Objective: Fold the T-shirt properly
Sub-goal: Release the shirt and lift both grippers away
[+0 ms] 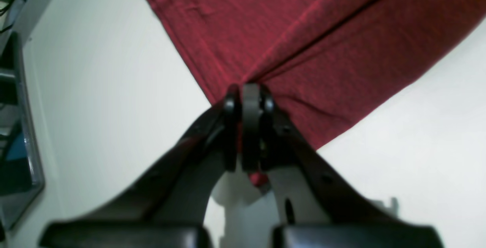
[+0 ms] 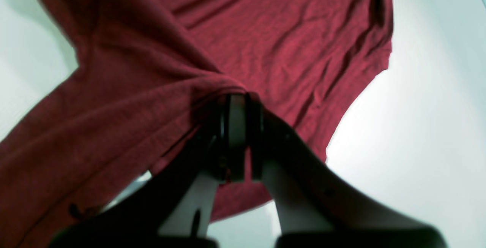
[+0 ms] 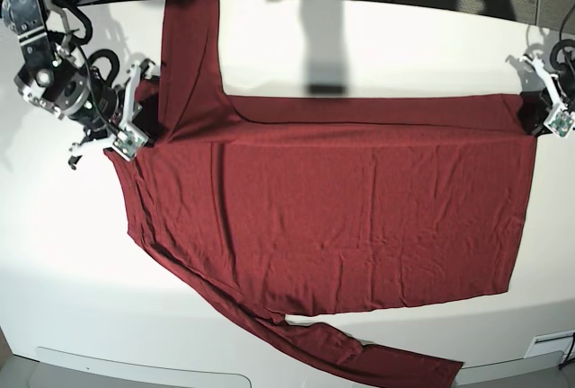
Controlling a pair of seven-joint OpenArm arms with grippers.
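White table (image 3: 377, 38) fills the base view, dark cables along its far edge. T-shirt (image 3: 359, 208), maroon, long-sleeved, lies spread flat across most of the table, body wrinkled. One sleeve runs up toward the far edge, the other trails off toward the near edge. Right gripper (image 3: 139, 123) sits at the shirt's shoulder end, jaws clamped on a bunch of fabric (image 2: 212, 84); wrist view shows cloth pulled taut into the fingers. Left gripper (image 3: 539, 110) is at the opposite far corner, at the hem end, jaws closed on a pinch of fabric (image 1: 250, 88); a bit of red pokes out behind the fingers. Probably the hem corner, view blurry.
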